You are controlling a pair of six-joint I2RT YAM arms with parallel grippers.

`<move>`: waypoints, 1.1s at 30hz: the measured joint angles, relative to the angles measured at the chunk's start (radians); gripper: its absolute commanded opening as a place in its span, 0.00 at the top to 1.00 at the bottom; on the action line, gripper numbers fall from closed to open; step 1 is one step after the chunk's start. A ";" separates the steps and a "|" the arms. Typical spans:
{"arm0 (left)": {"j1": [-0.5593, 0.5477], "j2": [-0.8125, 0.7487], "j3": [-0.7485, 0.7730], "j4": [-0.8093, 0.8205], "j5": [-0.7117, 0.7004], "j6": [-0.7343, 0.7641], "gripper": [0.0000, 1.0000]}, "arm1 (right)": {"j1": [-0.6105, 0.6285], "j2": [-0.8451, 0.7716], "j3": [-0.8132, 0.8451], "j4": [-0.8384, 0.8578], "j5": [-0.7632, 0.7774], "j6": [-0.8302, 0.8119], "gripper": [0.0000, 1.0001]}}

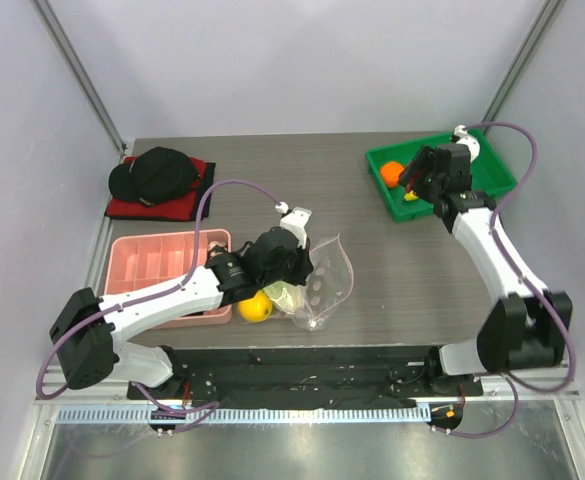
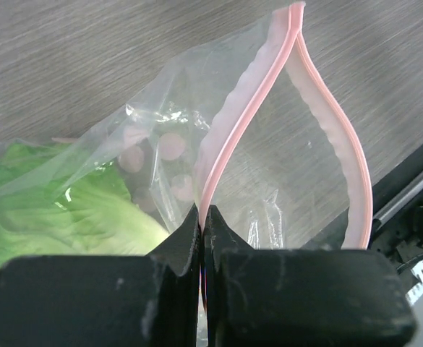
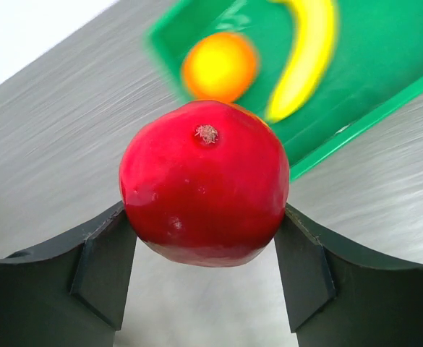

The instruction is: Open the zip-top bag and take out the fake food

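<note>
The zip-top bag (image 1: 324,283) lies at the table's front centre with its mouth open. My left gripper (image 2: 202,214) is shut on one side of its pink zip strip (image 2: 240,123). The green-white cabbage (image 2: 66,213) sits inside the bag, and it also shows in the top view (image 1: 284,295). A yellow lemon (image 1: 255,307) lies at the bag's left end; I cannot tell whether it is inside. My right gripper (image 3: 204,217) is shut on the red round fruit (image 3: 204,188), held in the air near the green tray's (image 3: 385,65) edge. The orange (image 3: 220,66) and the banana (image 3: 305,58) lie in that tray.
A pink compartment tray (image 1: 162,262) stands at the front left beside my left arm. A black cap (image 1: 157,172) on a red cloth (image 1: 122,208) lies at the back left. The green tray (image 1: 482,170) stands at the back right. A black base strip runs along the near edge.
</note>
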State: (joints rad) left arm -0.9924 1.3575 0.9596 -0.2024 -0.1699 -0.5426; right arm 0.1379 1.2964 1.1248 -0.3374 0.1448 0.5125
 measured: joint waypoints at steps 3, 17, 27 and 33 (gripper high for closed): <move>0.000 -0.026 0.000 0.000 0.017 0.000 1.00 | -0.105 0.177 0.079 0.019 0.002 -0.019 0.68; 0.000 -0.060 0.044 -0.020 0.067 0.011 1.00 | -0.235 0.764 0.540 -0.101 0.077 -0.096 0.00; 0.005 -0.059 0.070 -0.034 0.064 0.024 1.00 | -0.190 0.589 0.383 -0.230 0.181 -0.092 0.00; 0.011 -0.052 0.090 -0.042 0.057 0.023 1.00 | -0.023 0.205 0.134 -0.232 0.093 -0.086 0.00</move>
State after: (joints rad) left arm -0.9810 1.3052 1.0496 -0.2447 -0.1127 -0.5198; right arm 0.1146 1.5017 1.2587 -0.5690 0.2375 0.4263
